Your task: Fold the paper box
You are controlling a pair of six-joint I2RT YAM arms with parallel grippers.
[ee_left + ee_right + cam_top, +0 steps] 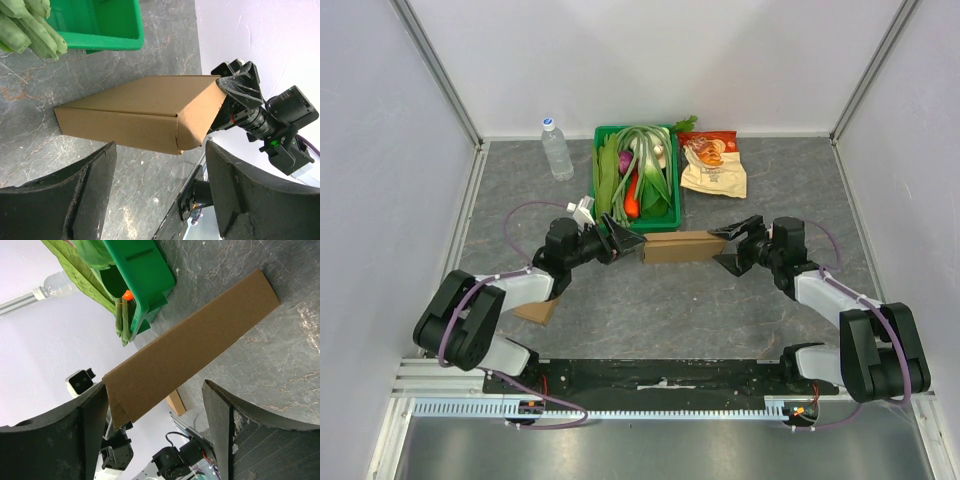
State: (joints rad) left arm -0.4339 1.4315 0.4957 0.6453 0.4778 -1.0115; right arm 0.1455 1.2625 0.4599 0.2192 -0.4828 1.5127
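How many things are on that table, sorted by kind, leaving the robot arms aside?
Cardboard pieces: 2 (folded box, flat piece at the near left)
Plastic bottle: 1
Green crate: 1, its vegetables not counted singly
Snack bag: 1 (red and cream)
Total: 5

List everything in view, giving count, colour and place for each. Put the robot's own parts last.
paper box: one, brown, table centre, between the claws
cardboard piece: one, brown, near left, partly hidden
crate: one, green, behind the paper box
leeks: a bunch, green, in the crate
orange vegetable: one, in the crate
bottle: one, clear, left of the crate
snack packet: one, red and cream, right of the crate
table: one, grey marbled
left claw: black, open, at the box's left end
right claw: black, open, at its right end
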